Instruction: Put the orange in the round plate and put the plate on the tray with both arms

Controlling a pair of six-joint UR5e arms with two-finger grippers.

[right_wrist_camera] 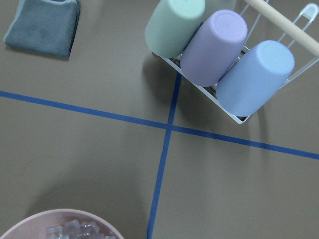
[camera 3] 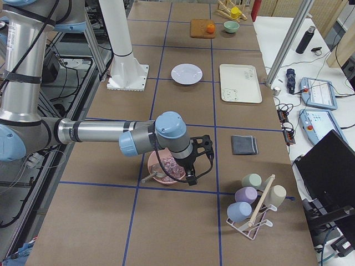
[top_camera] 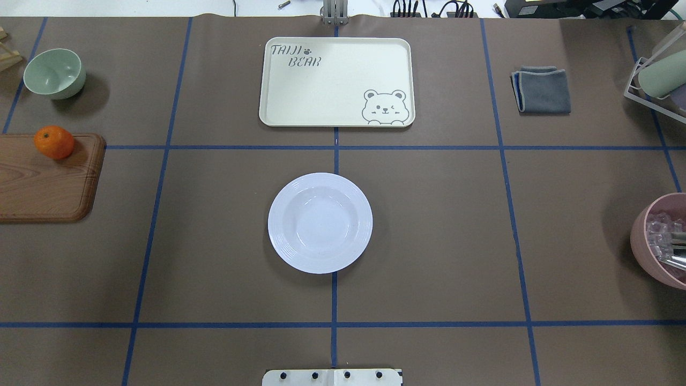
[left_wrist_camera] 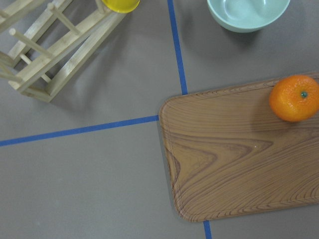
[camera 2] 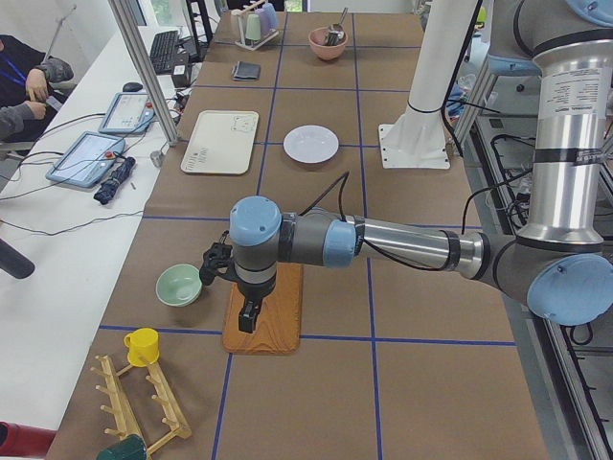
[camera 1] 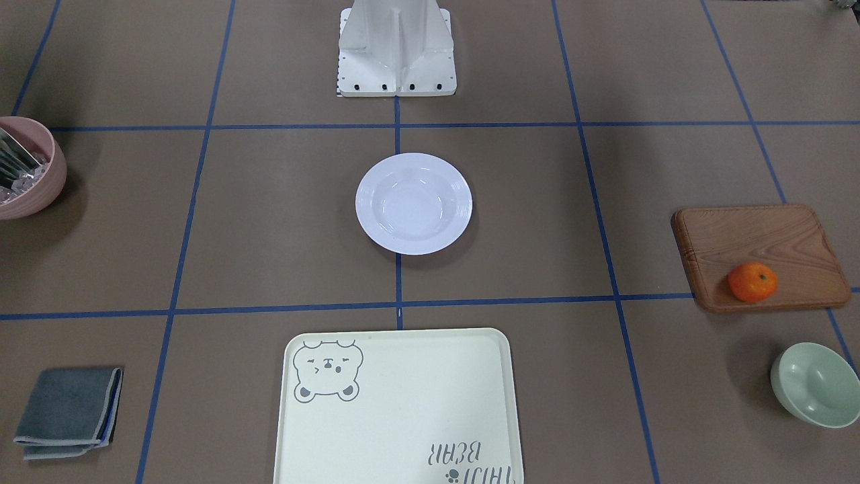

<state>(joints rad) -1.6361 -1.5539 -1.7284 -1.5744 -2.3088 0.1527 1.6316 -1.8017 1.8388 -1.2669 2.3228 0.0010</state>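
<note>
The orange (top_camera: 54, 142) lies on a corner of a brown wooden board (top_camera: 43, 179), also in the left wrist view (left_wrist_camera: 295, 98). At the table's middle the white round plate (top_camera: 320, 222) stands with nothing in it. Beyond it lies the cream tray (top_camera: 332, 80) with the bear drawing, bare. My left gripper (camera 2: 248, 317) hangs over the wooden board, open. My right gripper (camera 3: 191, 177) is open too, above the pink bowl (camera 3: 165, 169).
A pale green bowl (top_camera: 54, 73) sits next to the board. A folded grey cloth (top_camera: 541, 89) lies right of the tray. A wire rack of cups (right_wrist_camera: 219, 55) and a wooden rack (left_wrist_camera: 45, 55) stand at the table's ends. A person's arm (camera 2: 24, 91) shows at a side desk.
</note>
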